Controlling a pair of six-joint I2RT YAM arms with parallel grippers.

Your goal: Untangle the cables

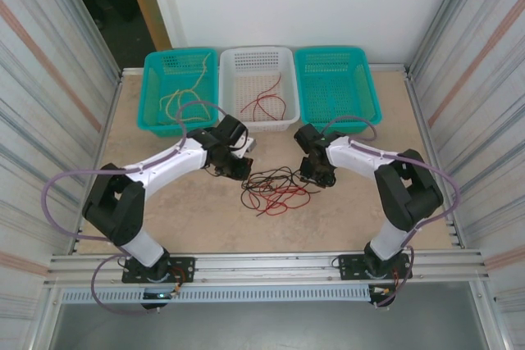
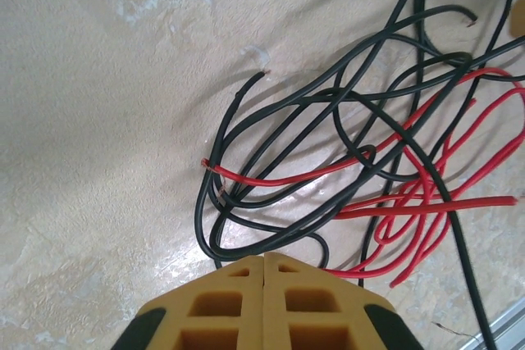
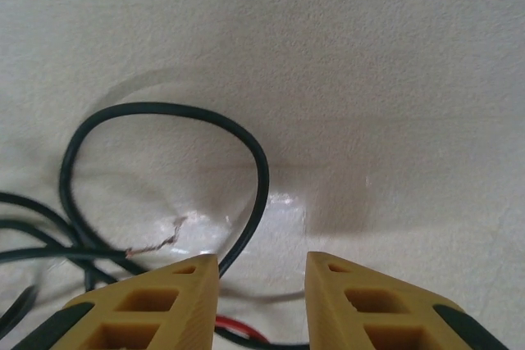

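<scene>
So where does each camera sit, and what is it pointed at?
Top external: above and behind the arms, looking down at the table, baskets, both arms and the cables.
Left wrist: rides that wrist, looking past the shut left end effector at the cables.
Right wrist: rides that wrist, looking past the open right end effector at a black loop.
Shared: all three show the cables.

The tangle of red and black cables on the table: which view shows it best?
The left wrist view: the tangle sits close, so red and black strands, crossings and bare ends are distinct. The top external view shows the whole tangle, but small. The right wrist view catches a black loop and a sliver of red.
</scene>
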